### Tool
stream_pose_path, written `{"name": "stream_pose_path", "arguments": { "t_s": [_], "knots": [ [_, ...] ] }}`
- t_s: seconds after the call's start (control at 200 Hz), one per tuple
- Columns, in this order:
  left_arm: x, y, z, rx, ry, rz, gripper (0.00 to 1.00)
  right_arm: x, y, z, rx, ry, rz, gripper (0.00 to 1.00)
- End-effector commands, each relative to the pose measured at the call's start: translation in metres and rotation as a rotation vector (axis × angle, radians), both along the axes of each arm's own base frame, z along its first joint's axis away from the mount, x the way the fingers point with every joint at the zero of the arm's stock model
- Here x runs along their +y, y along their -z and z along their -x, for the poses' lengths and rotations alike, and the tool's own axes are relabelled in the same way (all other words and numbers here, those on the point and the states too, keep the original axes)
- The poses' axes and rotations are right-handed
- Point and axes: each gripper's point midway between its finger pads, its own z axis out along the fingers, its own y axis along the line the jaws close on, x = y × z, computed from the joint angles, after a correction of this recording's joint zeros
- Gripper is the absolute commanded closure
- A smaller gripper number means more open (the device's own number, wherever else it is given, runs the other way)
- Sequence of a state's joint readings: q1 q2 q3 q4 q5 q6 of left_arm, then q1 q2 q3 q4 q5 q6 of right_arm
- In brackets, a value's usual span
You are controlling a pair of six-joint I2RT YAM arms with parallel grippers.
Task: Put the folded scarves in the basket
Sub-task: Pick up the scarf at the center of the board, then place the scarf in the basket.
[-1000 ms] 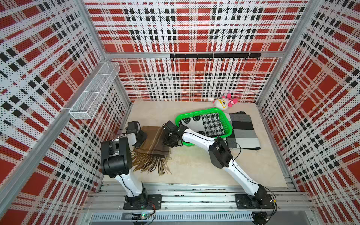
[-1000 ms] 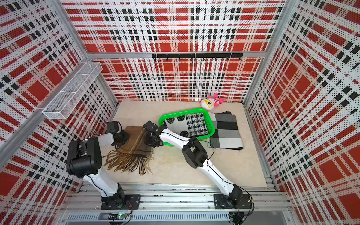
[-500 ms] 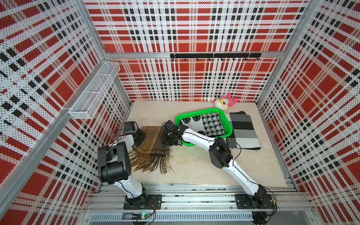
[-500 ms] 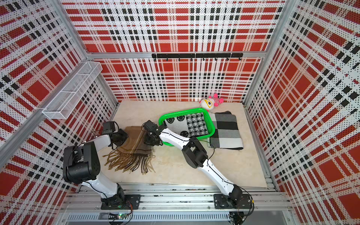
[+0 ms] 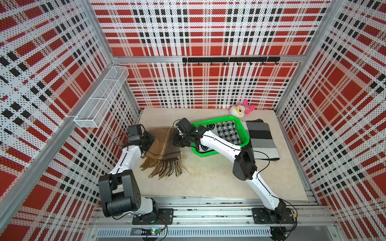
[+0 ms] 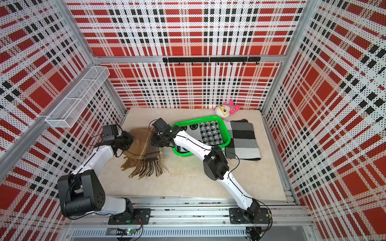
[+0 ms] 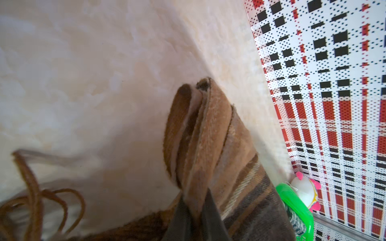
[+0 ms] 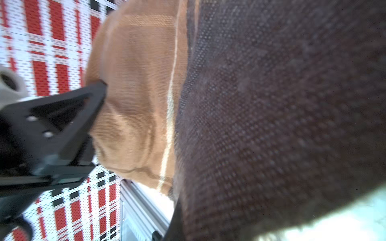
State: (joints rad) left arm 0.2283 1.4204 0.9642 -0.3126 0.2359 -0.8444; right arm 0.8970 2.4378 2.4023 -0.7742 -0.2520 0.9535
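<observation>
Brown woven fringed scarf [image 5: 163, 144] is clamped at opposite edges by left pincer [image 5: 151, 138] and right pincer [image 5: 176, 141]

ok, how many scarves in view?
3: a brown fringed scarf left of the basket; a black-and-white check scarf inside it; a grey-and-black block scarf flat to its right. The circle-patterned cloth in the basket might be another.

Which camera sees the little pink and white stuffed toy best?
The top views. Both show the whole stuffed toy, white face and pink striped body, lying behind the green basket. The left wrist camera catches only a small blurry piece; the right wrist camera shows none.
</observation>
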Motion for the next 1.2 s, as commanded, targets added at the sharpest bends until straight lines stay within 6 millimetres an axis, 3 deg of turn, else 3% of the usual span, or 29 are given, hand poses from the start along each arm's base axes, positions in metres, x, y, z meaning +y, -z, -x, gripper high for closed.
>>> {"name": "stream_pose_path", "arguments": {
  "t_s": [0.0, 0.18, 0.296, 0.601, 0.621, 0.731, 0.837, 0.947, 1.027, 1.047, 1.192],
  "knots": [
    [-0.01, -0.037, -0.005, -0.062, -0.008, 0.034, 1.0, -0.016, -0.057, -0.01, -0.072, -0.007, -0.062, 1.0],
    [-0.047, -0.085, -0.022, -0.146, 0.029, 0.091, 1.0, -0.055, -0.089, -0.035, -0.122, 0.017, -0.067, 1.0],
    [-0.082, -0.115, -0.038, -0.197, 0.072, 0.125, 1.0, -0.088, -0.109, -0.051, -0.166, 0.044, -0.046, 1.0],
    [-0.197, -0.183, -0.092, -0.307, 0.218, 0.209, 1.0, -0.184, -0.152, -0.091, -0.256, 0.155, 0.003, 1.0],
    [-0.219, -0.187, -0.091, -0.311, 0.257, 0.219, 1.0, -0.193, -0.155, -0.095, -0.263, 0.168, 0.004, 1.0],
    [-0.265, -0.202, -0.103, -0.335, 0.319, 0.261, 1.0, -0.228, -0.16, -0.111, -0.272, 0.215, 0.019, 1.0],
    [-0.305, -0.211, -0.113, -0.358, 0.374, 0.292, 1.0, -0.263, -0.163, -0.127, -0.284, 0.259, 0.039, 1.0],
    [-0.34, -0.208, -0.121, -0.36, 0.424, 0.312, 1.0, -0.296, -0.158, -0.142, -0.286, 0.297, 0.067, 1.0],
    [-0.356, -0.192, -0.122, -0.334, 0.439, 0.306, 1.0, -0.314, -0.152, -0.148, -0.284, 0.312, 0.091, 1.0],
    [-0.359, -0.188, -0.121, -0.325, 0.442, 0.304, 1.0, -0.319, -0.14, -0.148, -0.261, 0.311, 0.113, 1.0],
    [-0.369, -0.155, -0.106, -0.266, 0.452, 0.277, 1.0, -0.335, -0.115, -0.145, -0.24, 0.295, 0.2, 1.0]
  ]
}}
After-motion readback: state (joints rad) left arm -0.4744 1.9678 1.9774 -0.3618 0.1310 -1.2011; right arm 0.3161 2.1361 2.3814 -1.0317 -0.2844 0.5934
